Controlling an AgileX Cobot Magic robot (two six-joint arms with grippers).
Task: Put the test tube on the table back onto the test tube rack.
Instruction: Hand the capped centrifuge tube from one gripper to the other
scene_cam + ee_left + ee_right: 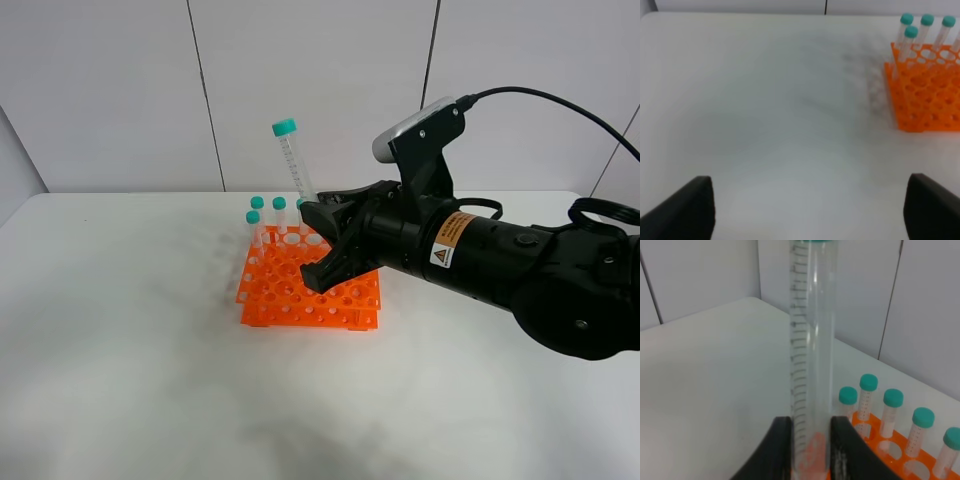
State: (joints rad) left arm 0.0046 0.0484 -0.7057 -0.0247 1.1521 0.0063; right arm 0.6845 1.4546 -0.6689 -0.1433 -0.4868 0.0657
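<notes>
My right gripper (318, 245) is shut on the test tube (295, 161), a clear tube with a teal cap, held nearly upright and leaning a little, cap up, over the back of the orange test tube rack (308, 285). In the right wrist view the test tube (812, 355) stands between the two black fingers (782, 447), its tip hidden between them. Several other capped tubes (268, 215) stand in the rack's back rows. The left gripper (807, 210) is open over the bare white table (765, 125); the rack (925, 90) lies to one side of it.
The right arm's black body (500, 270) hangs over the table to the right of the rack. A grey panelled wall (300, 80) runs behind the table's far edge. The left arm does not show in the exterior high view.
</notes>
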